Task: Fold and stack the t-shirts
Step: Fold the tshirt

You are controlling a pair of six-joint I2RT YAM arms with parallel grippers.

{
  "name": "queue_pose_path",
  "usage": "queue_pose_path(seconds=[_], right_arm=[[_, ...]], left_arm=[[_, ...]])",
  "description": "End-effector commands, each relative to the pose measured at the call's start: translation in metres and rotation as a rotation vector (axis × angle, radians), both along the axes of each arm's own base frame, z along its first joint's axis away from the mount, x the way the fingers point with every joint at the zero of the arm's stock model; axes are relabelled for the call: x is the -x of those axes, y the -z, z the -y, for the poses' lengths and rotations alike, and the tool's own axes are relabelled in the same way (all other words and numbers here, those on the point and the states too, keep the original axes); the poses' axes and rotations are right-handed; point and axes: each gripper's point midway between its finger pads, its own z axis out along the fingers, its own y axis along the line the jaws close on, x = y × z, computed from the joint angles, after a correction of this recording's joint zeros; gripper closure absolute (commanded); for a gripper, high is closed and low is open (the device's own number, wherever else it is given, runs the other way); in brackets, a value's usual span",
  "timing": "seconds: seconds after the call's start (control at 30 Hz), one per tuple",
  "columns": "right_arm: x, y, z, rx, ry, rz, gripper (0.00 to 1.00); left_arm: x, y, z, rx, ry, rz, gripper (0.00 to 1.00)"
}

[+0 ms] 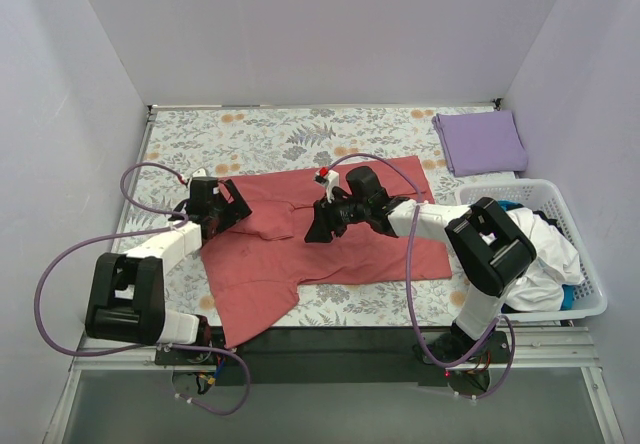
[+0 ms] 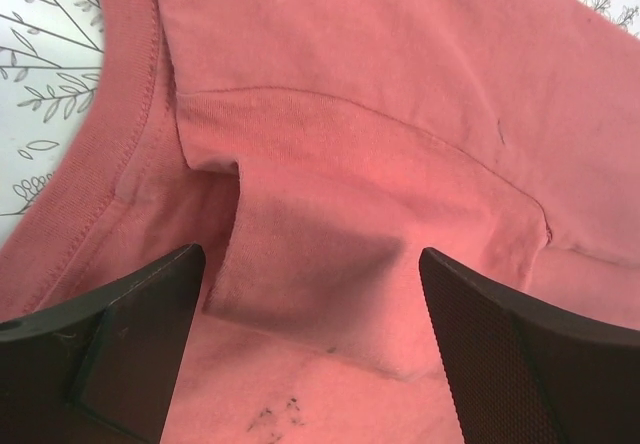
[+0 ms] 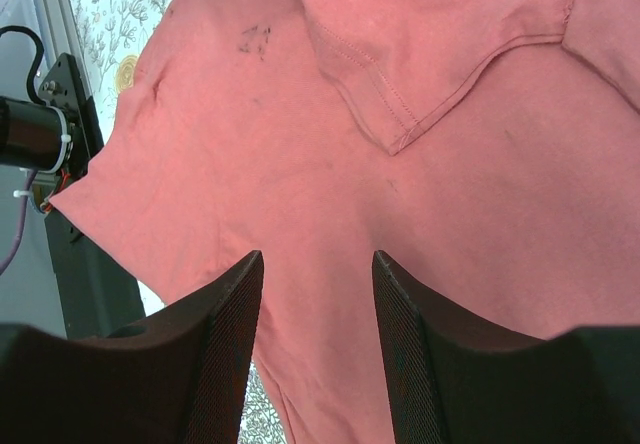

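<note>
A salmon-red t-shirt (image 1: 330, 244) lies spread on the floral table cloth, one sleeve folded in over its body near the left. My left gripper (image 1: 236, 207) is open just above the shirt's left part, by the folded sleeve (image 2: 330, 254) and neck band. My right gripper (image 1: 318, 226) is open over the shirt's middle, nothing between its fingers (image 3: 225, 344). The shirt fills both wrist views (image 3: 300, 144). A lavender-purple t-shirt (image 1: 480, 142) lies folded at the far right corner.
A white slatted basket (image 1: 585, 284) at the right edge holds several more garments, white and blue. The floral table cloth (image 1: 250, 134) covers the table. Purple cables loop beside both arms. A black rail runs along the near edge (image 1: 330, 344).
</note>
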Motion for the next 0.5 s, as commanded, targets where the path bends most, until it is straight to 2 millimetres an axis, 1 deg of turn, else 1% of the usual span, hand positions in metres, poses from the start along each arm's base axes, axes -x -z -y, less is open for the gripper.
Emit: queue_pose_path(seconds=[0.0, 0.1, 0.13, 0.2, 0.23, 0.27, 0.3, 0.37, 0.4, 0.47], right_arm=[[-0.002, -0.013, -0.011, -0.051, -0.024, 0.030, 0.46], [0.000, -0.012, -0.011, -0.052, -0.027, 0.025, 0.46], [0.000, -0.012, -0.011, -0.053, -0.028, 0.026, 0.46], [0.000, -0.013, -0.012, -0.054, -0.028, 0.026, 0.46], [0.000, -0.013, -0.013, -0.055, -0.028, 0.026, 0.46], [0.000, -0.013, -0.013, -0.056, -0.028, 0.026, 0.46], [-0.001, -0.014, -0.013, -0.058, -0.030, 0.028, 0.46], [-0.001, -0.014, -0.014, -0.059, -0.028, 0.026, 0.46], [-0.001, -0.013, -0.014, -0.059, -0.028, 0.025, 0.46], [-0.001, -0.013, -0.015, -0.062, -0.031, 0.023, 0.46]], left_arm=[[-0.002, -0.007, 0.007, 0.024, 0.037, 0.013, 0.16], [0.000, -0.017, 0.010, 0.041, 0.044, 0.028, 0.21], [0.002, -0.021, 0.010, 0.045, 0.045, 0.030, 0.29], [0.002, -0.031, 0.017, 0.080, 0.069, 0.040, 0.36], [0.006, -0.032, 0.019, 0.088, 0.073, 0.025, 0.40], [0.006, -0.041, 0.020, 0.098, 0.074, 0.039, 0.41], [0.008, -0.043, 0.021, 0.107, 0.077, 0.038, 0.44], [0.015, -0.044, 0.022, 0.116, 0.075, 0.020, 0.50], [0.016, -0.049, 0.024, 0.124, 0.083, 0.030, 0.51], [0.021, -0.048, 0.027, 0.142, 0.091, 0.013, 0.54]])
